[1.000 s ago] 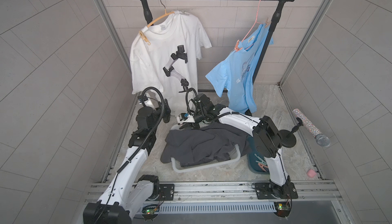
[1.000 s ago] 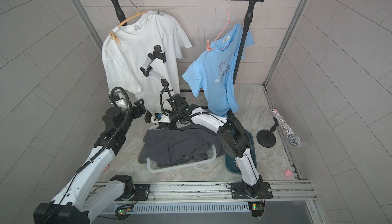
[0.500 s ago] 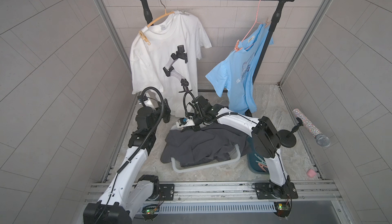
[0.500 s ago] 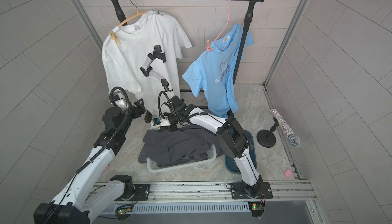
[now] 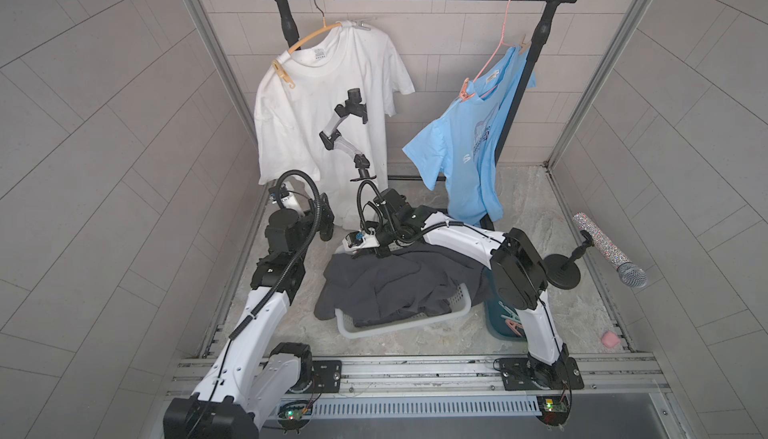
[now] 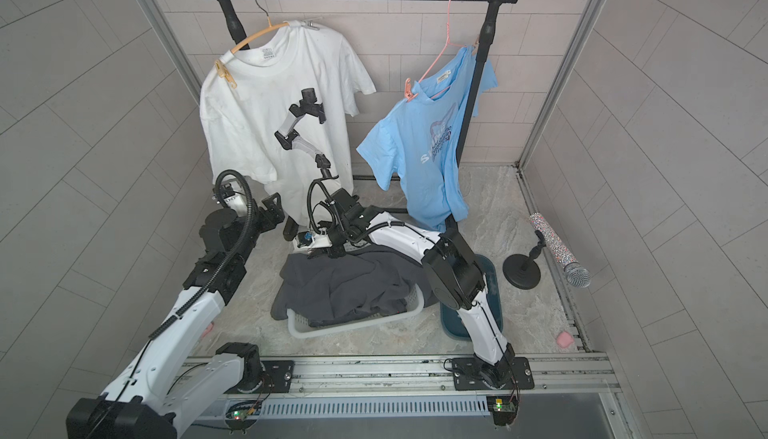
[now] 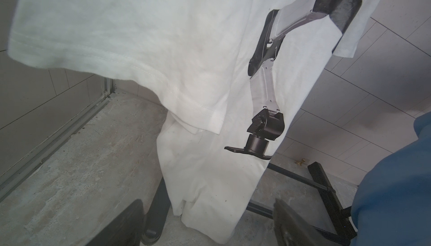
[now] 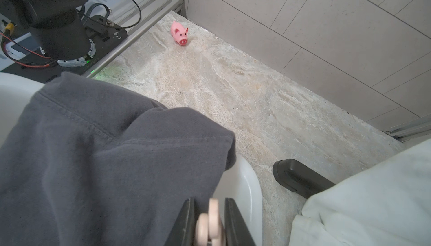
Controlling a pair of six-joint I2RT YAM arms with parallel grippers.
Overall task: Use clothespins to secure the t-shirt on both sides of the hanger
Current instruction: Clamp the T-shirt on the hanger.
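The right pincer (image 8: 211,221) pinches a peach clothespin (image 8: 213,208) tight, just above the back rim of the white basket (image 5: 401,328). A grey cloth (image 5: 395,287) fills the basket. The left pincer (image 7: 207,210) is wide and holds nothing, behind the basket on its left. The white t-shirt (image 5: 316,96) hangs on a hanger (image 5: 307,37) behind the basket, with a second peach clothespin (image 5: 284,75) on one shoulder and a pale clothespin (image 5: 360,24) on the other. A blue tub (image 5: 494,326) sits just right of the basket.
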